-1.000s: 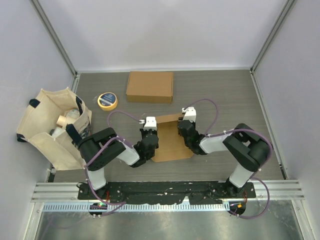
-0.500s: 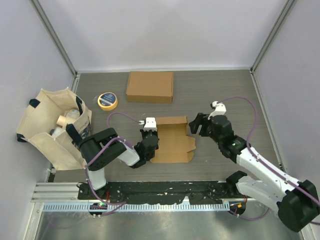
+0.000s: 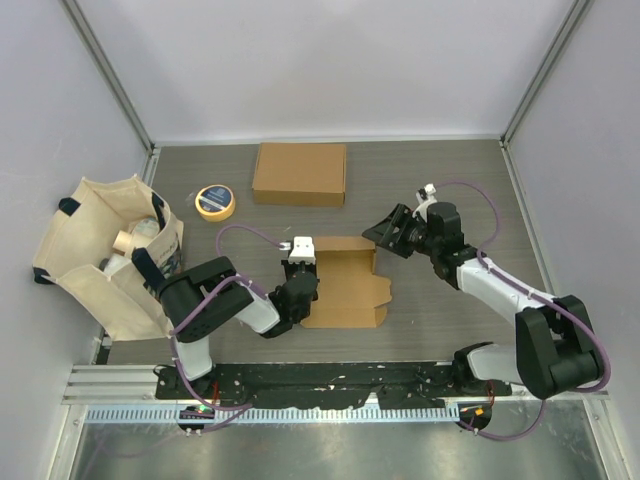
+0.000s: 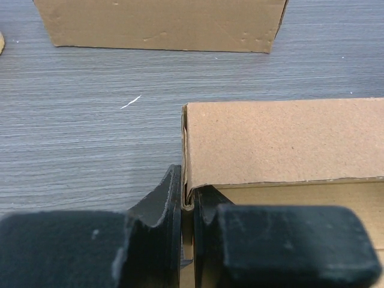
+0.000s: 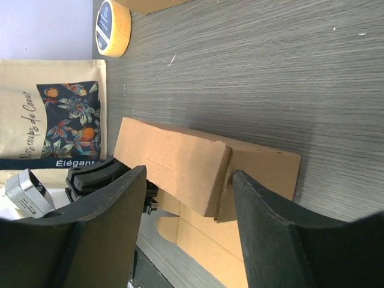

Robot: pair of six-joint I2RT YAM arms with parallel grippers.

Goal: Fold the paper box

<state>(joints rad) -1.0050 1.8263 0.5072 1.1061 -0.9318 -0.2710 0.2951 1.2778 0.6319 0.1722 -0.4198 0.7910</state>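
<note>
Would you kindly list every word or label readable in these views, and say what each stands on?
"Nos coups de Coeur": script on the floral panel of the beige canvas tote bag.
"Élégant": white letters on its dark blue band; any continuation is hidden.
Round blue label on the yellow tape roll: too small to read.

Your left end effector (image 4: 187, 201) clamps the thin left edge of the paper box (image 4: 282, 141), whose broad brown panel fills the right of your view. Farther off on the grey counter (image 4: 84, 120) sits a closed cardboard box (image 4: 159, 24), apart from the first.
</note>
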